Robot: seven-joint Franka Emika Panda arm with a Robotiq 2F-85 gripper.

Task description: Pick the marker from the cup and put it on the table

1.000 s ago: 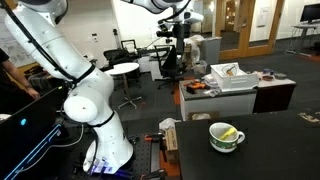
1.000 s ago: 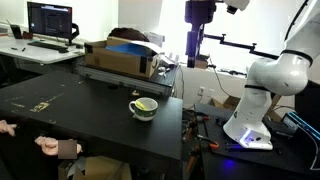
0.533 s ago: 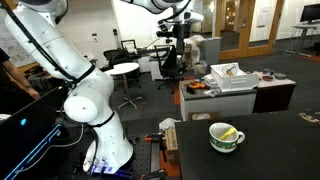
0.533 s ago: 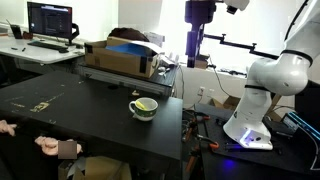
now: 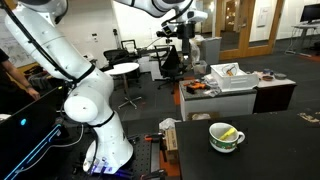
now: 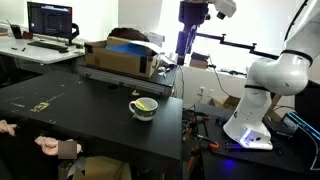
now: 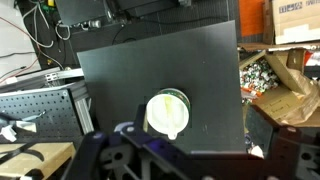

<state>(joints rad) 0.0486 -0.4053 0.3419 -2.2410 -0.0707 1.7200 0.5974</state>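
- While the marker [image 5: 229, 132] lies slanted inside the cup [image 5: 226, 137], one end poking up toward the rim, the cup stands on the table [image 6: 70, 110] toward the edge by the robot base [image 6: 250, 125]. Bare dark top lies all around it, so there is room to set the pen down.
- High above the cup and well apart from it hangs the gripper [image 6: 186, 45], pointing down. In the wrist view the cup sits almost centred below, but I judge that the gripper must still move sideways, away from the robot base, to get over it.
- Its jaws look spread wide in the wrist view and hold nothing.
- Nothing stands between the gripper and the cup. On the way in, the fingers could knock only the cup's own wall and handle.
- Farther back, a cardboard box [image 6: 118, 58] borders the table's far edge, clear of the path, and a monitor [image 6: 50, 20] stands beyond it.
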